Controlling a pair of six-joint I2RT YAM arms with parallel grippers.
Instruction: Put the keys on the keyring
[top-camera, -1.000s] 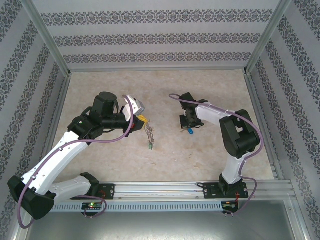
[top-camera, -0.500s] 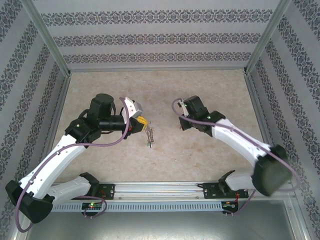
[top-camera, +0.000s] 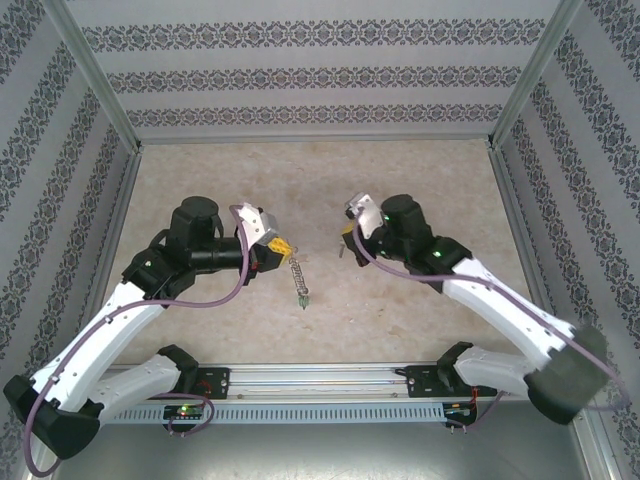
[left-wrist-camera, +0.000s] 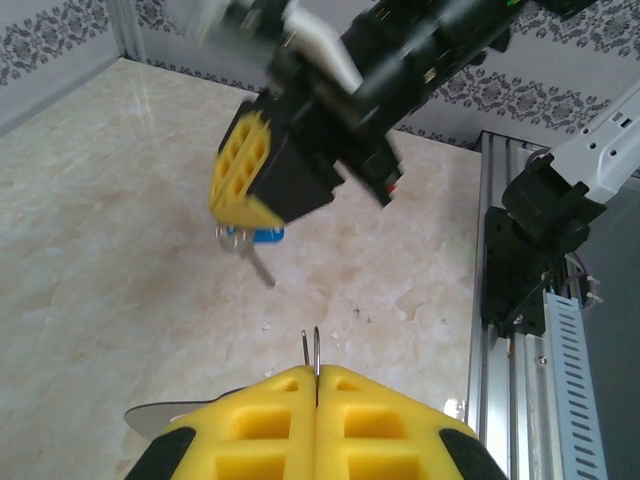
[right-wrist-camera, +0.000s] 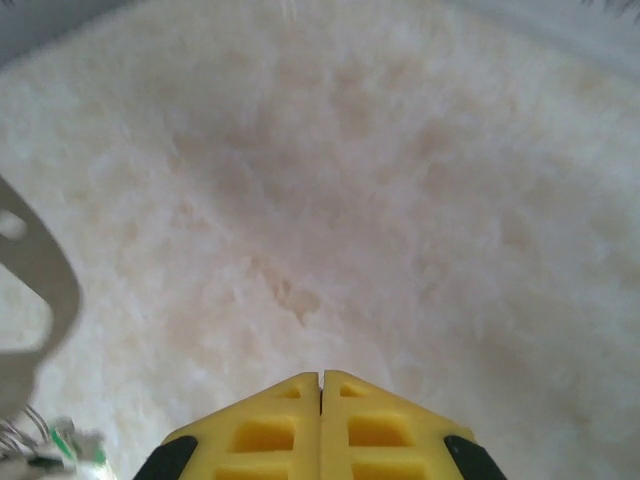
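Observation:
My left gripper (top-camera: 283, 246) is shut on the keyring (top-camera: 299, 280), a grey loop hanging down with a small greenish tag at its lower end. In the left wrist view the loop's thin metal edge (left-wrist-camera: 316, 347) pokes up out of the shut yellow fingers (left-wrist-camera: 250, 430). My right gripper (top-camera: 343, 238) hovers just right of it, shut. The left wrist view shows the right gripper (left-wrist-camera: 247, 214) with the blue-headed key (left-wrist-camera: 256, 237) hanging from its fingertips, silver blade pointing down. In the right wrist view the jaws (right-wrist-camera: 320, 378) are shut, and the blurred grey keyring (right-wrist-camera: 35, 270) is at the left edge.
Both arms meet over the middle of the marble-patterned table (top-camera: 420, 180). Patterned walls stand on three sides. The aluminium rail (top-camera: 330, 378) with the arm bases runs along the near edge. A small greenish tag (right-wrist-camera: 62, 446) dangles at the lower left of the right wrist view.
The right arm has swung left with the blue key, lifting it off the table and closing in on the left gripper. The left gripper shifted slightly, the keyring still dangling.

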